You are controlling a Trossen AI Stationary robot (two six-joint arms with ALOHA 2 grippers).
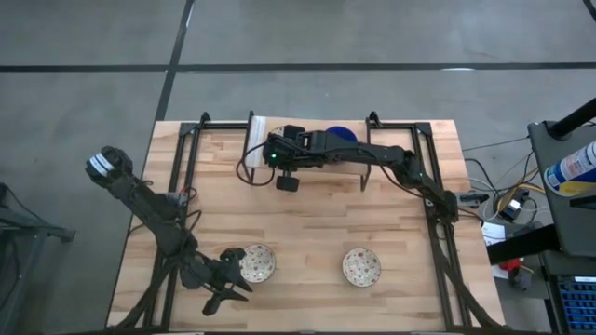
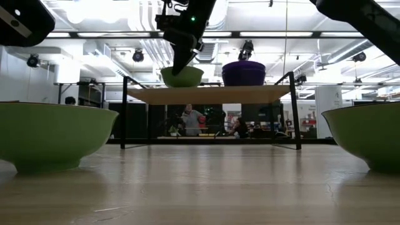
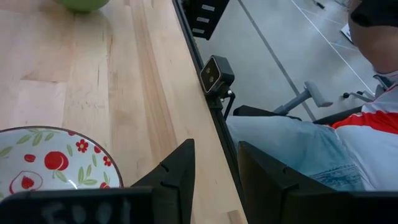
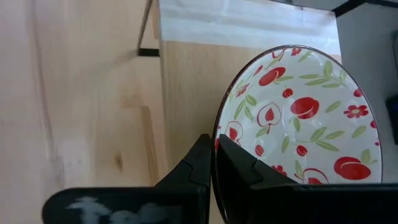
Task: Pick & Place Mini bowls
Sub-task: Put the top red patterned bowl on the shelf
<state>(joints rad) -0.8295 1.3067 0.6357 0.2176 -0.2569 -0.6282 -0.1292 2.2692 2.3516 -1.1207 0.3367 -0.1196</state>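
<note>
A wooden table (image 1: 307,233) was seen from above, with two dark arms reaching over it. At its far edge stood a small raised shelf (image 1: 349,167) on black legs.

The right gripper (image 1: 277,152) hung over the left end of that shelf. Its fingers were pinched nearly shut on the rim of a patterned bowl (image 4: 292,118), cream-white with red fruit and green leaves inside. In the right wrist view the rim ran up between the two dark fingers (image 4: 193,168), and the bowl lay over the shelf's wood. In the low view this bowl's outside looked green, and it sat at shelf-top level, under the gripper.

A blue bowl (image 1: 341,134) sat on the shelf just to the right, mostly hidden by the right arm from above. In the low view it stood apart from the held bowl.

Two more patterned bowls sat on the table near its front edge, well apart: the left bowl (image 1: 256,263) and the right bowl (image 1: 361,267).

The left gripper (image 1: 230,281) was low at the front left, just beside the left bowl. Its fingers stood partly open and held nothing. In its wrist view the bowl lay close beside one finger (image 3: 174,177).

Beyond the table's edge a seated person (image 3: 323,137) was in view.
</note>
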